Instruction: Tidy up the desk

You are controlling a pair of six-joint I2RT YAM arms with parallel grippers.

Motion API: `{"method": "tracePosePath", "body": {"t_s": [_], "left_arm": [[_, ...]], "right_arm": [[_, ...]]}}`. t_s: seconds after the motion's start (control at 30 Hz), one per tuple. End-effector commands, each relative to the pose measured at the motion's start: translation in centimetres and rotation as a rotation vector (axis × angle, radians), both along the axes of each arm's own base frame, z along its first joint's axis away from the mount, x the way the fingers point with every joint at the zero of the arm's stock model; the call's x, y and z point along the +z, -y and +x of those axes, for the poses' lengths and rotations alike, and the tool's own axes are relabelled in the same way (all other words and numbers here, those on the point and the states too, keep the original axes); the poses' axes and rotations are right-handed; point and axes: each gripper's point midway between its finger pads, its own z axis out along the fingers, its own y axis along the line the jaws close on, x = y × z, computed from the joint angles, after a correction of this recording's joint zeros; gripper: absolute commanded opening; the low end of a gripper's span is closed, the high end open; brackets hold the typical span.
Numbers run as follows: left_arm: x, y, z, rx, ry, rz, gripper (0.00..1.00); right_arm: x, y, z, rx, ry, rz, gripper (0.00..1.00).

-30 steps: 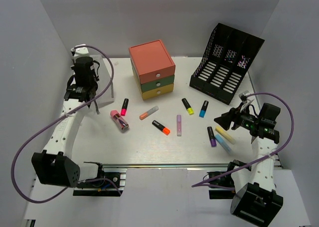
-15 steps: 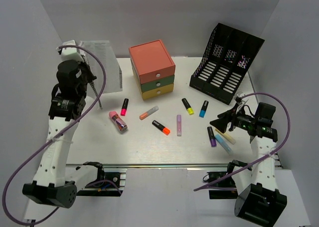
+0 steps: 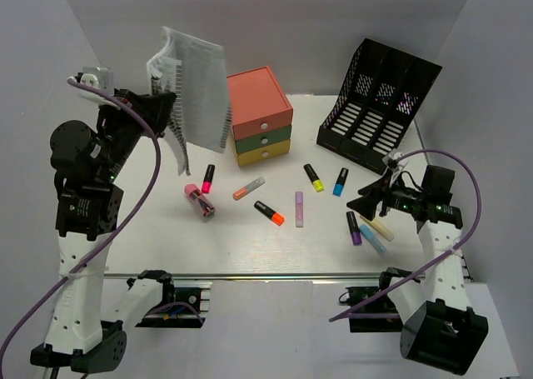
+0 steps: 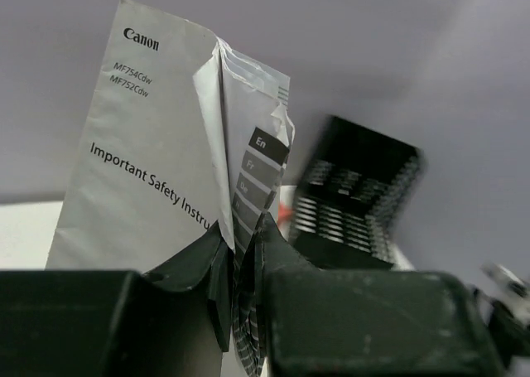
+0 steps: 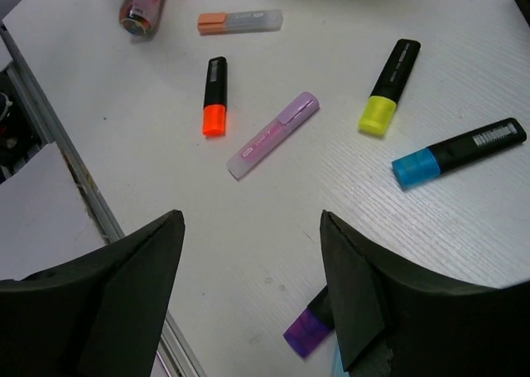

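- My left gripper is pinched on the side edge of the booklet, a grey safety-instructions manual. It is held upright in the air at about 10 o'clock over the desk, with nothing under it.
- I judge that its home is the black file holder, which stands at 2 o'clock by the back wall, well apart from where I am holding the booklet.
- My grip takes only a small bite, and the pages fan open above my fingers. I should move slowly and keep the spine upright, so the loose leaves do not catch the air or slip out.
- The red, green and yellow drawer unit stands at 12 o'clock, between the booklet and the holder. I should carry the booklet above its top, not around it.
- I should line the booklet's edge up with one slot before lowering, because a splayed page could snag on a divider.
- My right gripper is spread wide and holds nothing, hovering low at 4 o'clock.
- Just beside it lie a purple marker, a pale yellow one and a light blue one.
- Scattered across the middle of the desk are an orange-tipped marker, a lilac highlighter, a yellow-tipped marker and a blue-tipped one.
- Towards 9 o'clock lie a pink marker and a pink tube.
- None of these block the carry, though my right arm is near the holder's front.
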Motion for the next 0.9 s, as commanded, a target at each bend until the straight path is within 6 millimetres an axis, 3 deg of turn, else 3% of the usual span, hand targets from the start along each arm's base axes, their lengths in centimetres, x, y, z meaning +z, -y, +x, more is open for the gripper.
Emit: {"method": "tracePosePath", "body": {"t_s": [0.0, 0.1, 0.13, 0.23, 0.33, 0.5, 0.67, 0.7, 0.73, 0.8, 0.87], "left_arm": [[4.1, 5.1, -3.7, -0.335, 0.156, -0.025, 0.0], [4.7, 6.9, -5.4, -0.483, 0.186, -0.051, 0.0], [4.6, 7.4, -5.8, -0.529, 0.185, -0.082, 0.0], [4.7, 8.8, -7.6, -0.671, 0.221, -0.109, 0.0], [4.7, 10.0, -9.8, -0.815, 0.24, -0.108, 0.0], [3.2, 11.7, -12.3, -1.025, 0.204, -0.093, 0.0], [2.4, 13.1, -13.6, -1.186, 0.185, -0.087, 0.0], [2.2, 13.1, -13.8, -1.211, 0.157, -0.096, 0.0], [1.9, 13.4, -14.4, -1.248, 0.166, -0.081, 0.0], [1.5, 13.9, -14.6, -1.29, 0.142, -0.089, 0.0], [1.4, 14.1, -14.9, -1.319, 0.135, -0.084, 0.0]], "right_arm": [[3.4, -0.4, 0.8, 0.063, 0.101, 0.009, 0.73], [6.2, -1.1, 0.9, 0.122, 0.146, 0.049, 0.76], [8.4, -1.3, 1.0, 0.146, 0.191, 0.057, 0.78], [11.8, -1.6, 1.5, 0.186, 0.219, 0.103, 0.82], [14.2, -1.6, 2.1, 0.222, 0.249, 0.139, 0.88], [18.6, -1.8, 2.5, 0.27, 0.363, 0.14, 0.89], [21.1, -2.5, 1.4, 0.354, 0.42, 0.157, 0.89], [20.4, -2.8, 0.6, 0.352, 0.291, 0.215, 0.89], [21.9, -2.9, 0.4, 0.381, 0.47, 0.143, 0.89], [22.2, -3.6, -1.1, 0.385, 0.444, 0.173, 0.89], [23.5, -4.2, -2.0, 0.423, 0.57, 0.137, 0.89]]}}
